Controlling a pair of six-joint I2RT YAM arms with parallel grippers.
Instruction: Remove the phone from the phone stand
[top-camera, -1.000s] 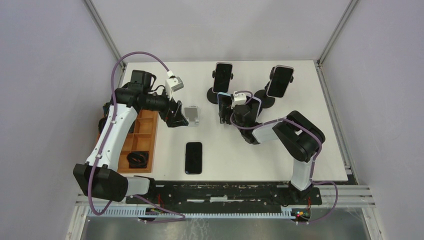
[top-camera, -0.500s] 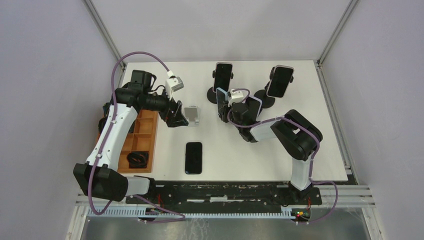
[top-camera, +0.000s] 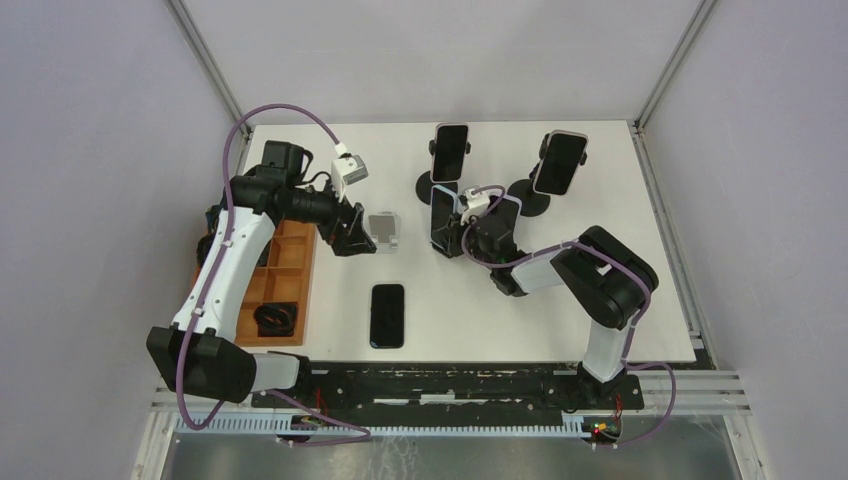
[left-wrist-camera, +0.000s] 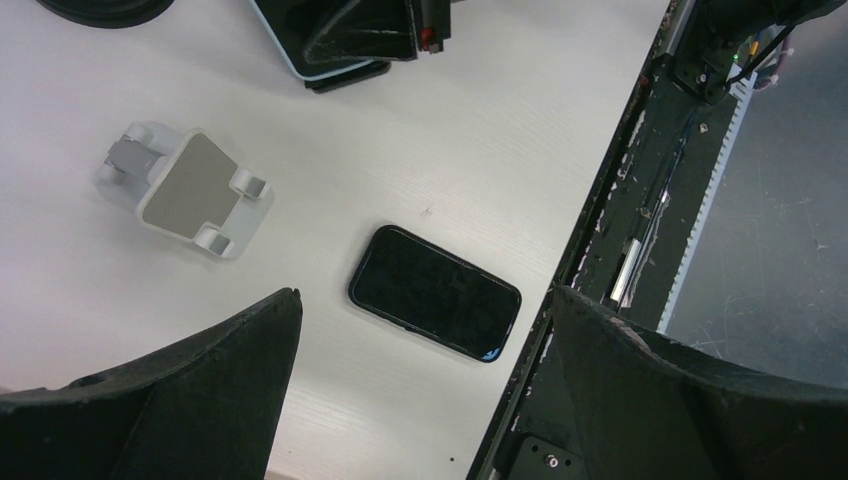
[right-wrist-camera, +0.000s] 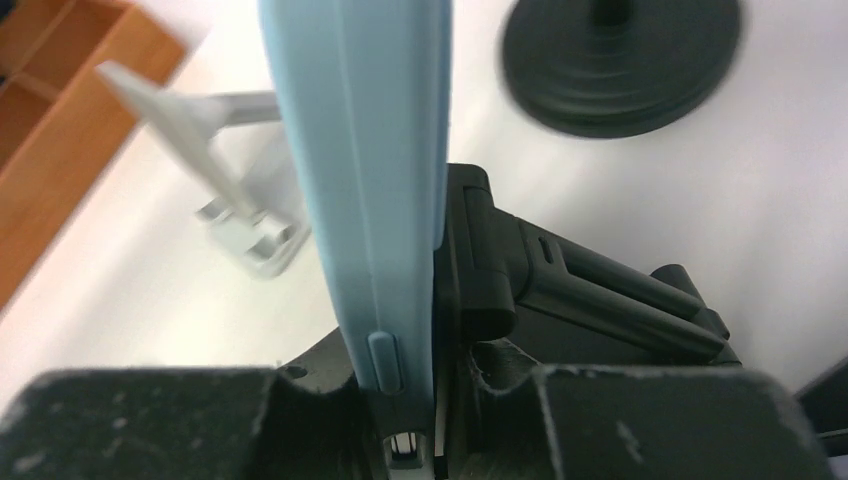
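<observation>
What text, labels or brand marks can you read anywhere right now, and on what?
No readable text in any view.
Flat phone, rear-left phone, rear-right phone: screens dark.
Blue phone: only its edge shows, unmarked.
Empty stand: blank.

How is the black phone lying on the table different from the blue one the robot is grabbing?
The black phone lies flat on the table, screen up; the blue phone stands upright against a black stand. Nothing grips the black phone; the right end effector grips the blue phone. The black phone has dark edges, the blue phone pale blue ones. Both screens are dark.
</observation>
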